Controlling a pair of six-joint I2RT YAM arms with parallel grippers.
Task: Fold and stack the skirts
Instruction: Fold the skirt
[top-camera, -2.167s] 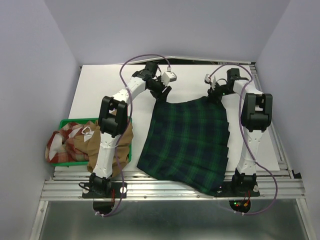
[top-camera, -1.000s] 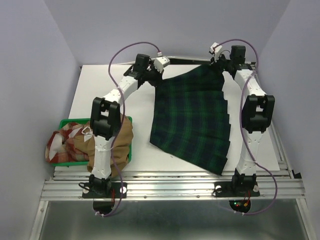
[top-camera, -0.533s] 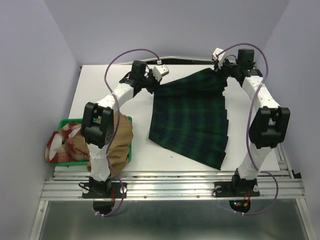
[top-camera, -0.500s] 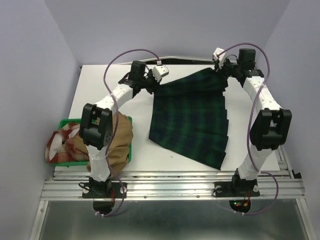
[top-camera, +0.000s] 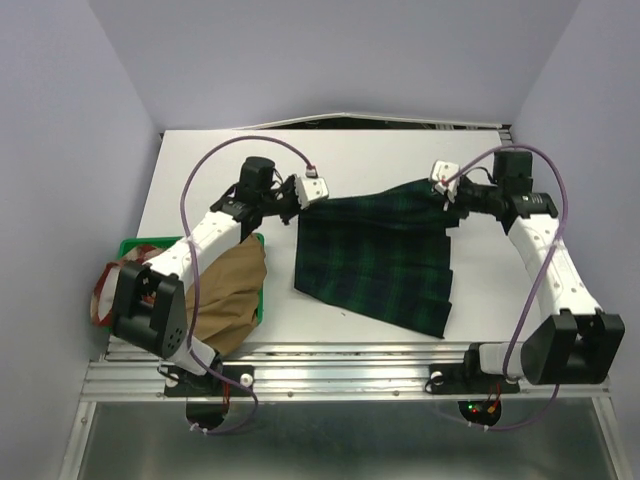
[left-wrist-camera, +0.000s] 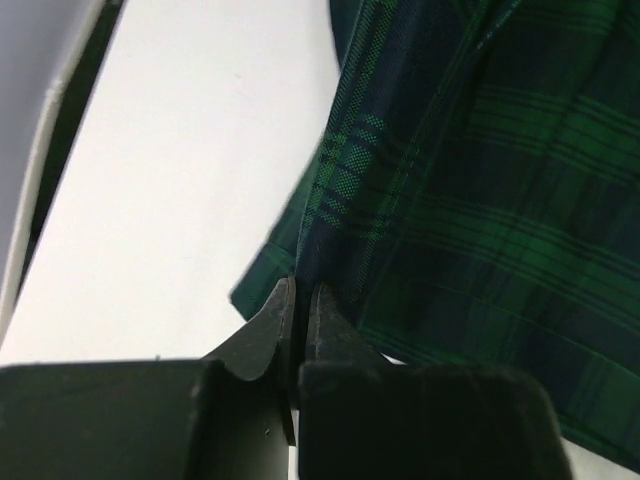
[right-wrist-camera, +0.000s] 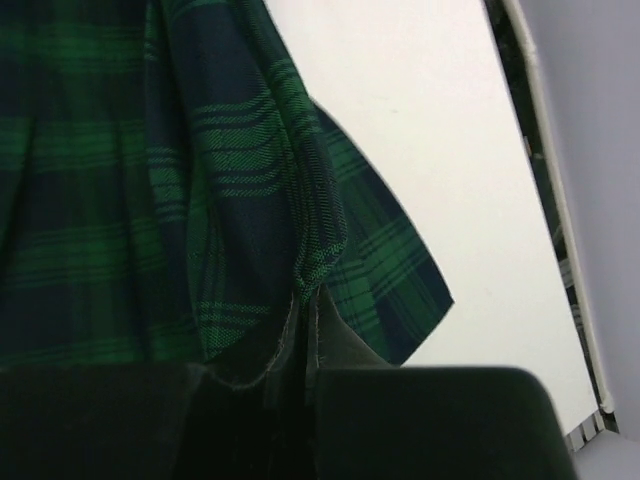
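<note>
1. Tartan skirt (top-camera: 372, 250): woven cloth in dark green and navy, crossed by thin bright green lines, with stepped pleats down its right edge. It is spread over the middle of the white table (top-camera: 200, 170). The far edge is held up and stretched between the two grippers. The near part lies flat and tapers to a corner at the near right.
2. Left gripper (top-camera: 296, 194): clamped on the far left corner of the tartan skirt. In the wrist view the black tapered fingers (left-wrist-camera: 262, 335) are pressed together, with only a thin fold of hem between them.
3. Right gripper (top-camera: 447, 196): clamped on the far right corner of the tartan skirt. In the wrist view the cloth is gathered into soft vertical folds just above the pinched tips.
4. Tan skirt (top-camera: 232, 292): plain brown cloth, smooth and rounded, draped over the right rim of the tray at the near left, partly under the left arm.
5. Checked skirt (top-camera: 103, 300): red and cream. Only a sliver is seen at the tray's left end, behind the left arm.
6. Tray (top-camera: 140, 243): green plastic, straight-rimmed, mostly covered.
7. Cables (top-camera: 230, 146): purple, looped above each arm.
</note>
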